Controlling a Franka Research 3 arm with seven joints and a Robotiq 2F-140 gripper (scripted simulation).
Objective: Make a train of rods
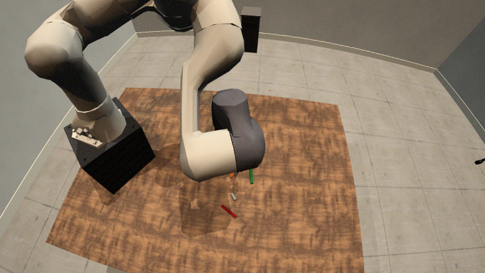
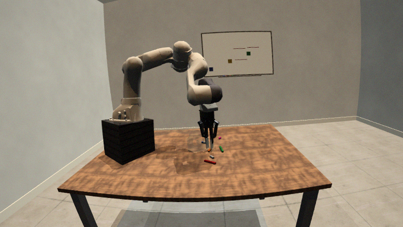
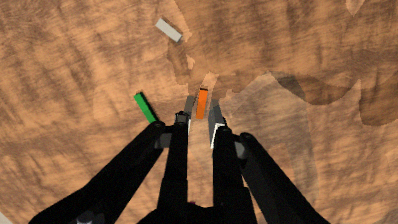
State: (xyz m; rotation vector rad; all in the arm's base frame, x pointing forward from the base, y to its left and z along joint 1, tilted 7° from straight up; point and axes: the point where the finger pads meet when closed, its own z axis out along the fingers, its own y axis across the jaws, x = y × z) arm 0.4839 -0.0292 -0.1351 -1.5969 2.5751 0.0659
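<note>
From where I stand, the gripper (image 3: 200, 122) hangs low over the table (image 2: 253, 174) with its jaws narrowed but holding nothing; the orange rod (image 3: 201, 103) lies flat between and just beyond the fingertips. The green rod (image 2: 221, 149) lies just right of it, the grey rod (image 2: 211, 156) and red rod (image 2: 210, 161) nearer me. These rods look light, stiff and smooth, best pinched across the long sides mid-length. The far whiteboard (image 2: 262, 39) carries marks too small to read.
</note>
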